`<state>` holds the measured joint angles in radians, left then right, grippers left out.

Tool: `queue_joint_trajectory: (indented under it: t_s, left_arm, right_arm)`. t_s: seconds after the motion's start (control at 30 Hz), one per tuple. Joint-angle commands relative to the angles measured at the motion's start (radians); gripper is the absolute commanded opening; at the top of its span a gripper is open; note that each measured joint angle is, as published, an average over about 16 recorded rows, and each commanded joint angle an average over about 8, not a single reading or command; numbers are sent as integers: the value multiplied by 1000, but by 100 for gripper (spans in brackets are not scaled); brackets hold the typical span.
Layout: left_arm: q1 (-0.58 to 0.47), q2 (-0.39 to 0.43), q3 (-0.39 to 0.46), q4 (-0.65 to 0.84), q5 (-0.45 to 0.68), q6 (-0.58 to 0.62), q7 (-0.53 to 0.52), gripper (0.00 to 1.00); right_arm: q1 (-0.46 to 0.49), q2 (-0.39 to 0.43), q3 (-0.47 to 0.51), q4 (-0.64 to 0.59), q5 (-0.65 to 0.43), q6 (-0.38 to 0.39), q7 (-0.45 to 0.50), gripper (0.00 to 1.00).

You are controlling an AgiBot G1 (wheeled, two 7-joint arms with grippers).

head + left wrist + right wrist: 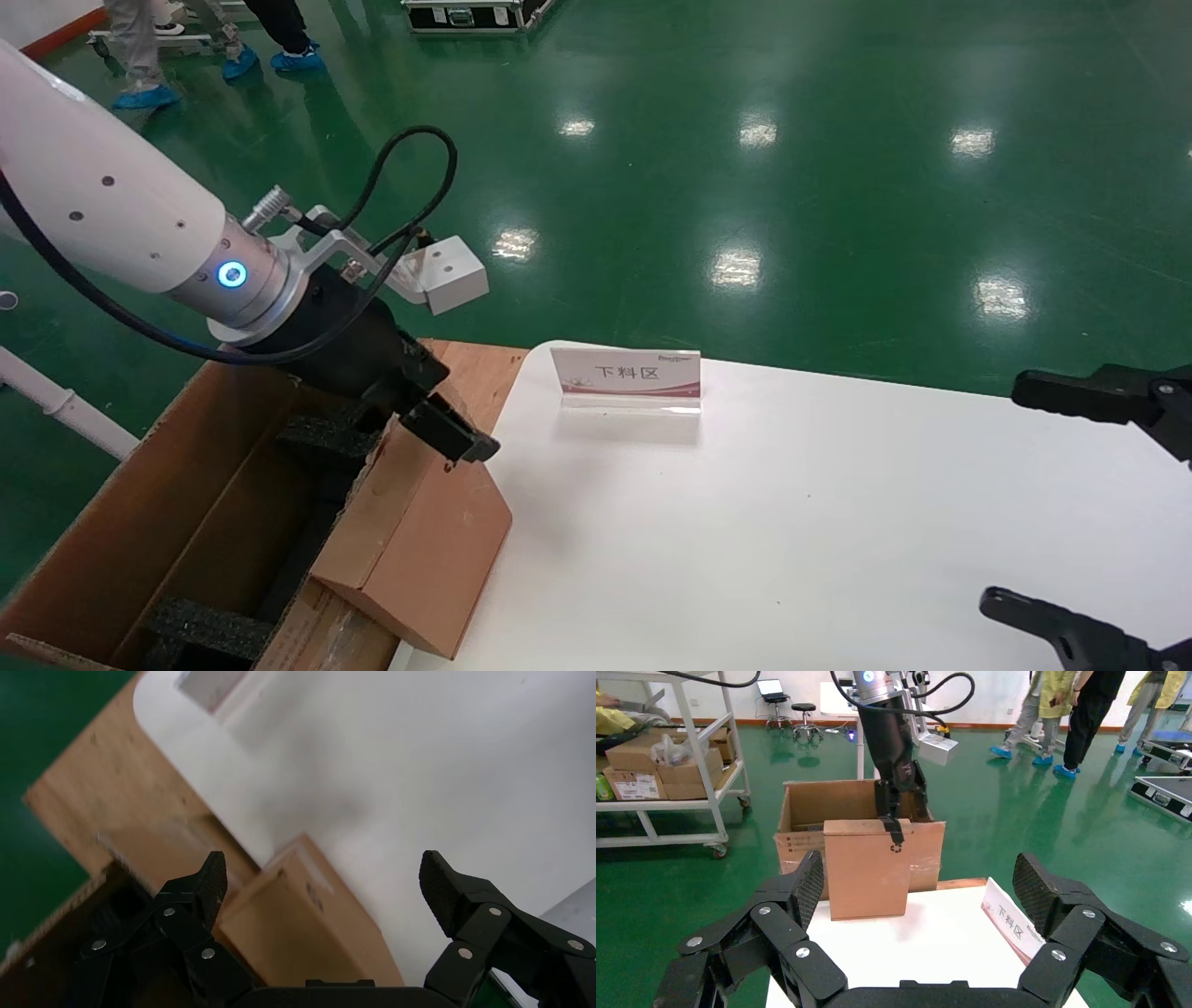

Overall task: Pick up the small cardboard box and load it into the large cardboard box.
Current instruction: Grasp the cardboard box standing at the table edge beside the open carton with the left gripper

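The left gripper (445, 431), jaws spread, hovers over the flat brown small cardboard box (424, 545) leaning against the deep brown large cardboard box (177, 503); loading remains; the right gripper (1090, 503) is parked, jaws apart.

An industrial workshop: glossy green epoxy floor (838, 112), metal shelving cart (680, 811) holding cartons, workers wearing blue shoe covers (144, 95).

The flat brown small cardboard box (428, 550) looks matt and smooth, the deep brown large cardboard box (168, 522) shows rough black foam blocks (209, 629) inside, the white table surface (792, 522) is smooth with soft sheen, and the green floor (838, 140) is glossy.
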<state>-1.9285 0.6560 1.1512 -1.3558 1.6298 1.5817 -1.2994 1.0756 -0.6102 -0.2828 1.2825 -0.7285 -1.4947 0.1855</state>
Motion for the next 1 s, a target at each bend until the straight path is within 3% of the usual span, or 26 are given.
queue_joint_trajectory:
  t_s: [0.03,0.4,1.0]
  left_arm:
    - [-30,4,47,0,5,0,-28,100]
    - [-172,13,281,-1,-33,-9,-145,100]
    - [-229,5,450,-2,-131,-33,-195,100]
  right_arm:
    - [0,0,0,0,0,0,0,100]
    - [0,0,-1,0,1,0,0,100]
    - [0,1,-2,0,2,1,-1,100]
